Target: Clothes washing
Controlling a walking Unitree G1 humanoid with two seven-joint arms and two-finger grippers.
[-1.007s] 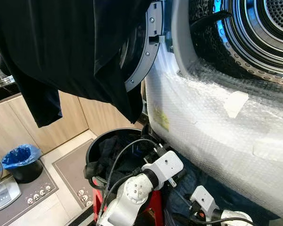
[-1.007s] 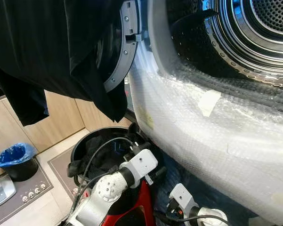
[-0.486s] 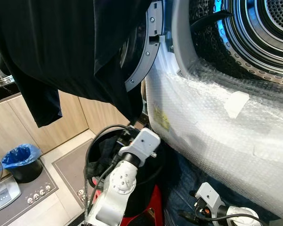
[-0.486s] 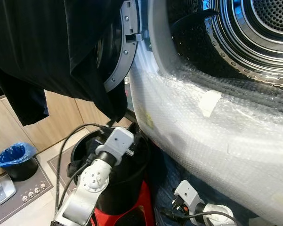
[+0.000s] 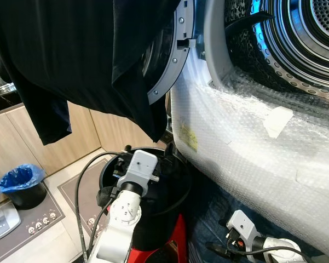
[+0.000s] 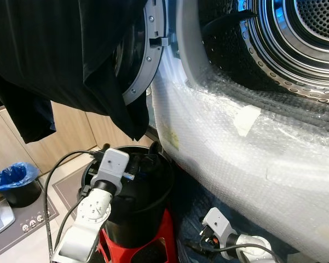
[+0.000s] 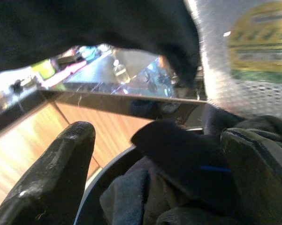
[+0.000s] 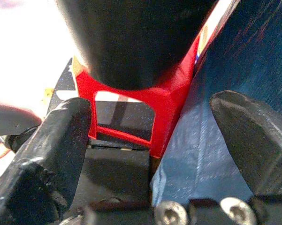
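Observation:
A black bucket of dark clothes stands on a red stool in front of the washer. My left gripper hovers over the bucket's left rim, open, with the dark laundry lying between and below its fingers. A large black garment hangs over the open washer door. The steel drum gapes at the upper right, above a front panel wrapped in bubble wrap. My right gripper is low beside the stool, open, facing the red frame and blue fabric.
A small bin with a blue bag stands on the floor at the left, near a scale and the round designs printed on a grey mat. Wooden cabinets line the back. Blue cloth lies under the washer front.
My left arm has swung left, from beside the washer front to above the bucket's left side. The right wrist has shifted slightly at the bottom. The hanging garment is unchanged.

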